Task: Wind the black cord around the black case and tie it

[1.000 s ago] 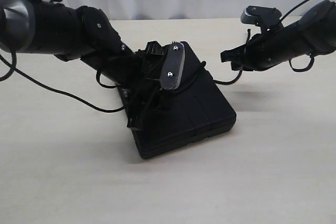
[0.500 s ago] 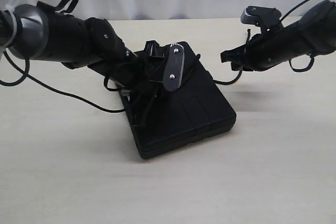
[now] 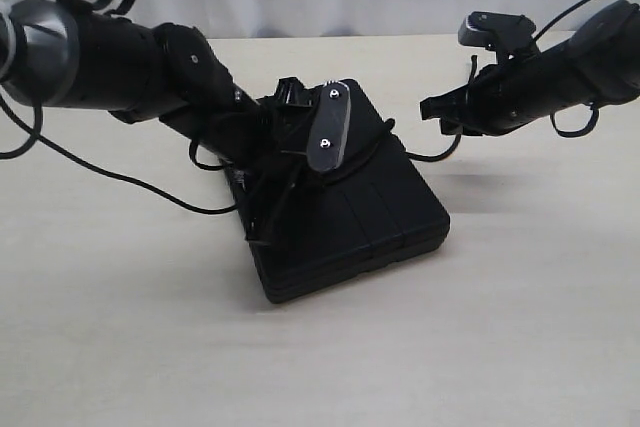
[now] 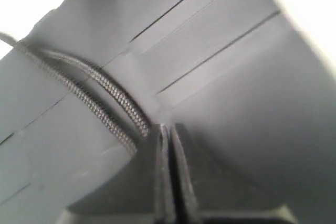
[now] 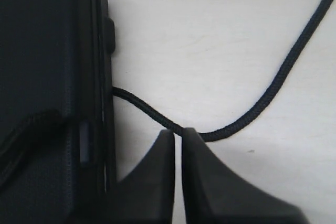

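Black on black for the most part: the case point(image 3: 370, 217) lies flat in the middle of the pale table point(image 3: 520, 337), one corner pointing my way. The left arm reaches in low over its far half, and the left gripper point(image 4: 165, 129) is down on the lid with its jaws pressed together. Two braided strands of the cord point(image 4: 100, 85) run side by side across the lid's ribs right up to those tips and slip under one finger. I cannot tell whether they are pinched or only lying beneath it.

The right gripper point(image 3: 430, 107) hangs in the air just off the case's right side, clear of the table. Its jaws are closed on the cord, which passes right through the tips. From the wrist camera, one length comes out from the side edge of the case to the fingers, and the other curves away beyond them. From where I stand, a slack bend of it droops between that gripper and the case's far right edge. More strands cross the lid under the left arm, too dark to trace.
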Controlling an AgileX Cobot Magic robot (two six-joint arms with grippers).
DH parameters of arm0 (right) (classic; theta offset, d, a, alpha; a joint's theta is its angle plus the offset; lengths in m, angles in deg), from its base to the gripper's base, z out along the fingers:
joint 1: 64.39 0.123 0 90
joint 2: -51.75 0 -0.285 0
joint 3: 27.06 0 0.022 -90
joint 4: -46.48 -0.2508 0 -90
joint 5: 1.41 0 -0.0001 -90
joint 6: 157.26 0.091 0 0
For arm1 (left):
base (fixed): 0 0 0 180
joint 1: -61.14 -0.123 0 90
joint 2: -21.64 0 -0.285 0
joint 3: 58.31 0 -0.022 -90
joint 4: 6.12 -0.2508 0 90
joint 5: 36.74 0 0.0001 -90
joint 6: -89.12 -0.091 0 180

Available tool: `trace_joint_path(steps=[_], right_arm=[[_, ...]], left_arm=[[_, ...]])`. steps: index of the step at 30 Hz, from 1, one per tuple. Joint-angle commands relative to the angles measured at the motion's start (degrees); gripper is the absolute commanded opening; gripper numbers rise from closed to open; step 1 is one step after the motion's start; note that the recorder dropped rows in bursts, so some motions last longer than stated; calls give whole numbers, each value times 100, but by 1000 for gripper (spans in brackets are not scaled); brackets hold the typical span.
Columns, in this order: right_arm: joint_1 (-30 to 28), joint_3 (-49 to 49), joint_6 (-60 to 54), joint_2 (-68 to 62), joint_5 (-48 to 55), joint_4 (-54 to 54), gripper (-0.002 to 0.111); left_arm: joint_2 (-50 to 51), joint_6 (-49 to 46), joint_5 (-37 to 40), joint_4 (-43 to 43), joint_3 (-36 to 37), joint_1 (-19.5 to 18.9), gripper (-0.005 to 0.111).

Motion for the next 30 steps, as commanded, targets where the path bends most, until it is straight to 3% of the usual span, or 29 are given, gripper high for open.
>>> trace_joint_path(steps=[1,2,5,10,13,19,23,30], right_arm=[[1,19,-74,-9,23,25,4],[1,19,-72,-9,34,25,4],[1,19,-72,-9,57,25,4],[1,19,-72,-9,57,25,4],[1,19,-72,-9,68,25,4],[1,19,-72,-9,68,25,4],[1,19,-72,-9,68,25,4],[1,19,-72,-9,68,25,4]], left_arm=[[-367,31,616,51,-118,3,0],[-411,210,127,456,-118,3,0],[-381,297,-228,675,-118,-10,4],[-72,335,-905,871,-118,-10,30],[164,298,-1158,1472,-184,-10,35],[433,520,273,2119,-714,-10,35],[591,1264,238,2275,-1022,-93,35],[1229,1104,624,2275,-1319,-466,35]])
